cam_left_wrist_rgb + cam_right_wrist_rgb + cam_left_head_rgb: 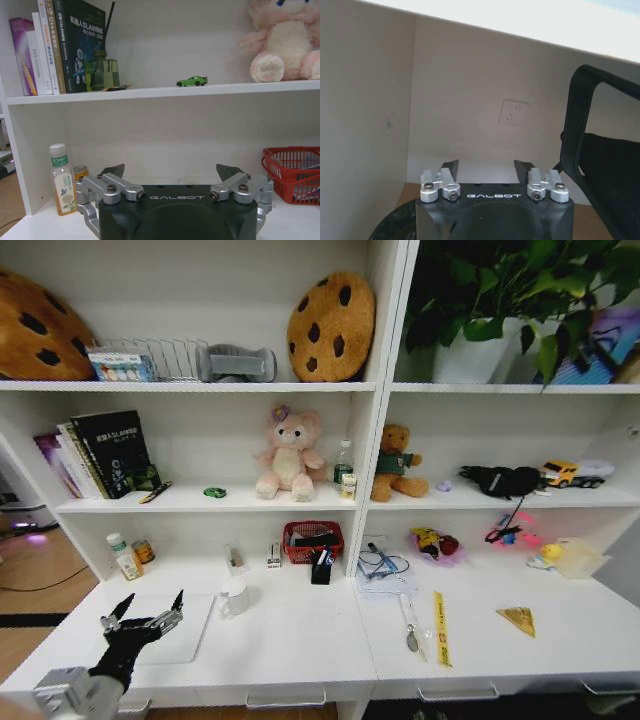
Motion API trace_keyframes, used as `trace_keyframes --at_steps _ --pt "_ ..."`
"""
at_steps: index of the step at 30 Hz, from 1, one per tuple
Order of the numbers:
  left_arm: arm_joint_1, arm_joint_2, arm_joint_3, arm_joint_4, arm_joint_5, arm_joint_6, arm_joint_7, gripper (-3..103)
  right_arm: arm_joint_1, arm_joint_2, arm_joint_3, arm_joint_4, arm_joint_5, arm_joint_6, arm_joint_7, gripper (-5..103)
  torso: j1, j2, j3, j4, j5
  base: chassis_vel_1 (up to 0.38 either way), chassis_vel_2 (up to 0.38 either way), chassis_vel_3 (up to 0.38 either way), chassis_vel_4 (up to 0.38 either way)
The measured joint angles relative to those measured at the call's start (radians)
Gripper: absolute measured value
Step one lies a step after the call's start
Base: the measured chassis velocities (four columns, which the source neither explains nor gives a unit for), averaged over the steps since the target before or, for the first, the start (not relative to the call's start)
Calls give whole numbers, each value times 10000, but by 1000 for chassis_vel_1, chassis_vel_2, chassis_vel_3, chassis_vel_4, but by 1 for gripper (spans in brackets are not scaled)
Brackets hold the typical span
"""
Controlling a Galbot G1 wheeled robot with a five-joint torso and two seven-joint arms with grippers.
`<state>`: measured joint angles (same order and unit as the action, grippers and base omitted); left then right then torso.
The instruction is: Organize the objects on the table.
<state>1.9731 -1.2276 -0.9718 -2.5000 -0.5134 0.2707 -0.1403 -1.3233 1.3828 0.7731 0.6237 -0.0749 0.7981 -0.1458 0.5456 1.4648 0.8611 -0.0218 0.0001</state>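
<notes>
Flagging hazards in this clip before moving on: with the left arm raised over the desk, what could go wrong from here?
1. The open left pincer hovers over the flat white board near the white mug; a sweep could topple the mug.
2. The clear bottle and the can behind it stand close by; a reach towards them could knock them over.
3. The green toy car sits near its shelf edge and might roll off.

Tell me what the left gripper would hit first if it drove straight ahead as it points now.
Probably nothing close: the left gripper, fingers open, faces the white back panel under the shelf holding the green toy car. Depth is unclear.
</notes>
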Motion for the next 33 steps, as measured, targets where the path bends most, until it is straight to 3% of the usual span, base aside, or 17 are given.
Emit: trace_keyframes --at_steps 5,10,12,19,24,25,30,33 --pt "0 0 0 1 0 -1 0 100 -1296 -206 -12 1406 522 16 -463 86 0 0 -1 0 -3 0 0 0 0" --pt "0 0 0 0 0 0 0 100 -3093 -309 -91 3022 1429 23 -553 99 0 1 -2 -7 1 0 0 0 0" --pt "0 -1 0 0 0 0 0 100 -4425 -361 -89 4179 1995 25 -650 100 -1 1 -2 -10 -2 0 0 0 0" --pt "0 0 0 0 0 0 1 100 -6580 -277 53 7565 2709 31 -786 100 -1 1 -2 -2 -2 0 0 0 0" --pt "0 0 0 0 0 0 1 100 -6847 -63 388 9091 2590 30 -813 100 -2 1 -1 -7 2 0 0 0 0" --pt "0 -1 1 0 0 0 1 100 -6850 22 572 10042 2683 35 -944 100 0 1 -1 6 -3 0 0 0 0" --pt "0 0 0 0 0 -1 0 100 -6964 19 551 12177 2832 21 -1009 100 0 0 0 1 -2 0 0 0 0" --pt "0 0 1 0 0 0 1 100 -6874 -76 662 13443 3176 -505 -755 100 0 1 0 -7 2 0 0 0 0"
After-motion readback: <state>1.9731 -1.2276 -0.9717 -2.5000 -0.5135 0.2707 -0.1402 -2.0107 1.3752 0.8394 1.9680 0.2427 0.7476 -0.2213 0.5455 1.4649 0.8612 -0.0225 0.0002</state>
